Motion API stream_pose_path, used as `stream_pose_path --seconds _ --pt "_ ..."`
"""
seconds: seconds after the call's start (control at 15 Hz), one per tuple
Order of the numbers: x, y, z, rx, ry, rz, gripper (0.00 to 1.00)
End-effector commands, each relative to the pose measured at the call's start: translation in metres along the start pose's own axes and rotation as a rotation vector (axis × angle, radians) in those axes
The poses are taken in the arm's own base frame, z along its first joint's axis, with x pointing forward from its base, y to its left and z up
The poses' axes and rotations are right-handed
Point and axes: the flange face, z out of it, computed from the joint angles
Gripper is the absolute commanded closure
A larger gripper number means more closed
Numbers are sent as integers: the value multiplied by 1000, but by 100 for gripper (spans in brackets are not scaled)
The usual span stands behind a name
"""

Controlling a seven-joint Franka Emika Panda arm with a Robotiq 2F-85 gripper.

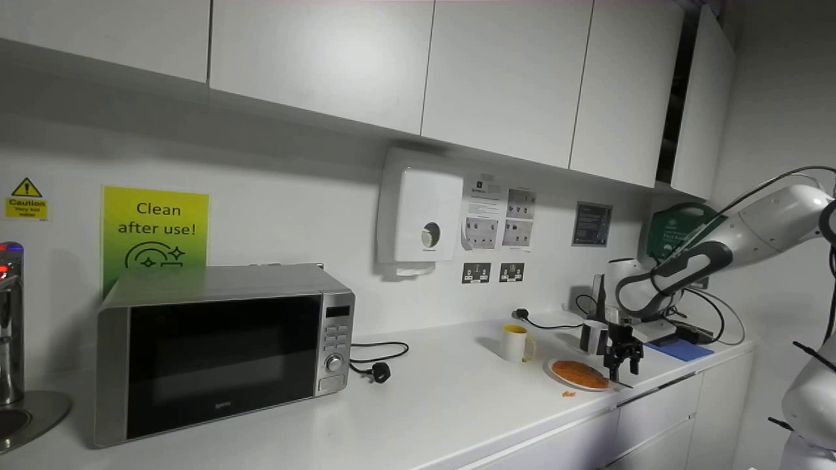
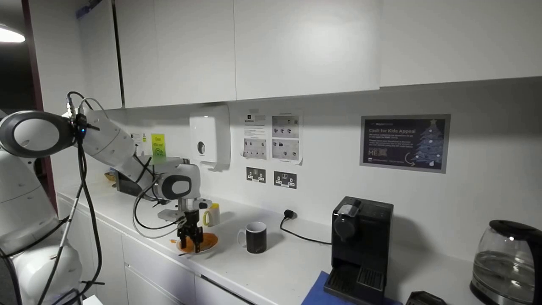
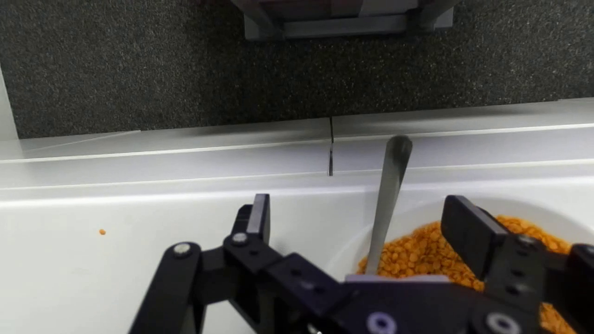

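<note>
White worktop [image 3: 69,283] is overhung by the gripper [image 3: 358,208]; orange lentils [image 3: 415,253] are already plated, but the metal utensil [image 3: 387,202], angled from them towards one o'clock in the wrist view between parted fingers, is not gripped.

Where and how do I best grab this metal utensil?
Probably by the bare handle, between the plate's rim and its free end, coming down from above. It is long and narrow, so the open pincer should close across its width; the other end, toward the lentils, is hidden.
</note>
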Motion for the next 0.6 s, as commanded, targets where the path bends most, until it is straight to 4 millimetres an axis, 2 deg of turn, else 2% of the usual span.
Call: stream_pose_path --seconds 0.0,0.53 --pt "-9 6 1 11 -7 -20 0" --pt "-19 12 3 33 -37 -48 0"
